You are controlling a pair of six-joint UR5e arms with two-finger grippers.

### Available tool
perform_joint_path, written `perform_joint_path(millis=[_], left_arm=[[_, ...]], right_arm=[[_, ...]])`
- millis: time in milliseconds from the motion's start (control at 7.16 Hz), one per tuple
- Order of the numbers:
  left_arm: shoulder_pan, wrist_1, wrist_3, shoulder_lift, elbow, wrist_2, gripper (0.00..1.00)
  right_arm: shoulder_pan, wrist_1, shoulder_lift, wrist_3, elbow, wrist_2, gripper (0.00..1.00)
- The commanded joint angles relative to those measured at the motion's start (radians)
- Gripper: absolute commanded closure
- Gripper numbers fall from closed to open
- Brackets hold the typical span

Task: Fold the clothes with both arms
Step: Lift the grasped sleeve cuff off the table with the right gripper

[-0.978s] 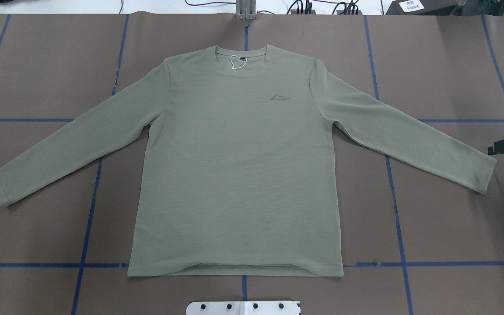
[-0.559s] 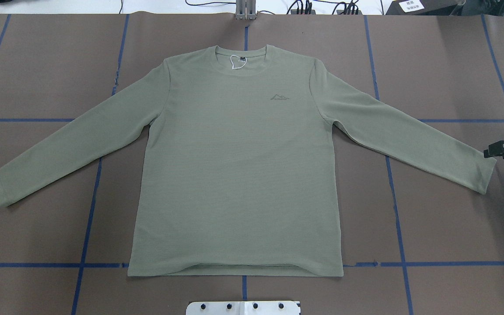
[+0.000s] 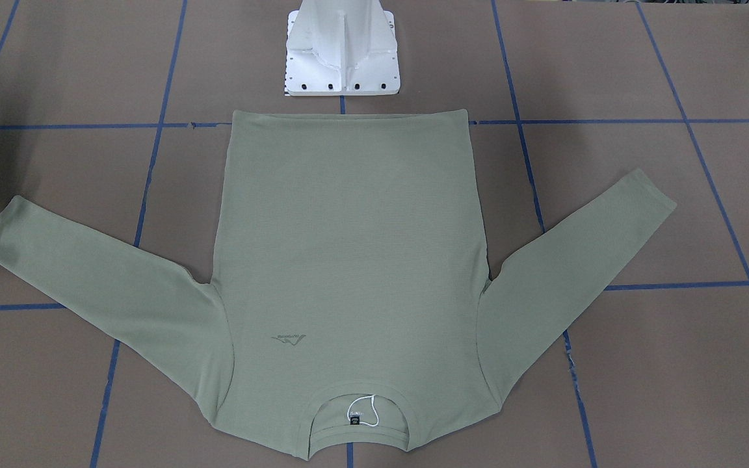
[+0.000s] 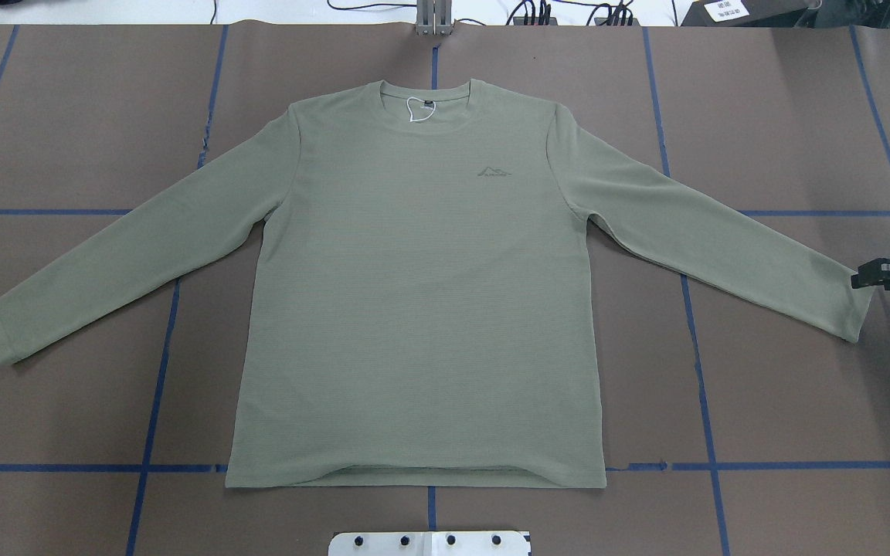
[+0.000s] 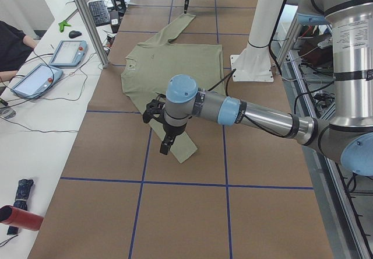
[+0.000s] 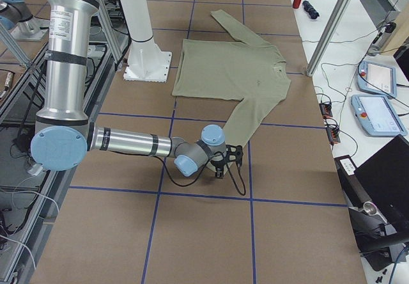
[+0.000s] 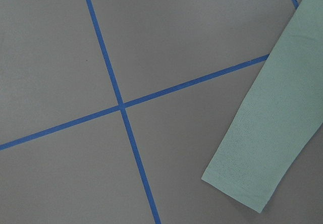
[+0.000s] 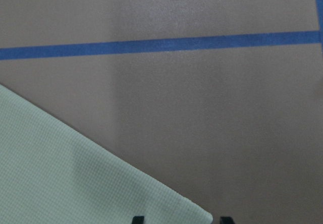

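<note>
The clothes are one sage-green long-sleeved shirt (image 4: pixel 414 293), lying flat with its front up, both sleeves spread and the neckline (image 4: pixel 426 108) at the far side. My right gripper (image 4: pixel 856 278) is low at the cuff of the right-hand sleeve (image 4: pixel 850 313). In the right wrist view its fingertips (image 8: pixel 137 219) stand apart on either side of the cuff corner, so it is open. My left gripper (image 5: pixel 165 148) hangs above the other sleeve's cuff (image 7: pixel 242 183), which the left wrist view shows from some height. I cannot tell whether it is open or shut.
The white pedestal base (image 3: pixel 342 58) stands at the shirt's hem. Blue tape lines (image 4: pixel 159 347) grid the brown table. A white bench with control tablets (image 5: pixel 67 52), a keyboard and a red bottle (image 5: pixel 20 218) runs along the far side, where a person's arm (image 5: pixel 11 37) rests.
My right gripper has come down at the sleeve cuff. The shirt has not moved.
</note>
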Motion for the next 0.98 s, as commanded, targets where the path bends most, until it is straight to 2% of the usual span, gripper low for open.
perform_joint_path(millis=[0, 140, 698, 838], left_arm=[[0.000, 0.000, 0.000, 0.001, 0.000, 0.000, 0.00], [0.000, 0.000, 0.000, 0.001, -0.002, 0.000, 0.00], [-0.002, 0.000, 0.000, 0.003, 0.000, 0.000, 0.00], [-0.002, 0.000, 0.000, 0.003, 0.000, 0.000, 0.00]], right_arm=[[-0.002, 0.001, 0.001, -0.001, -0.014, -0.004, 0.41], [-0.002, 0.001, 0.001, -0.001, -0.014, -0.007, 0.46], [-0.004, 0.001, 0.001, 0.001, -0.017, -0.007, 0.77], [-0.006, 0.001, 0.002, 0.002, -0.017, -0.005, 0.93]])
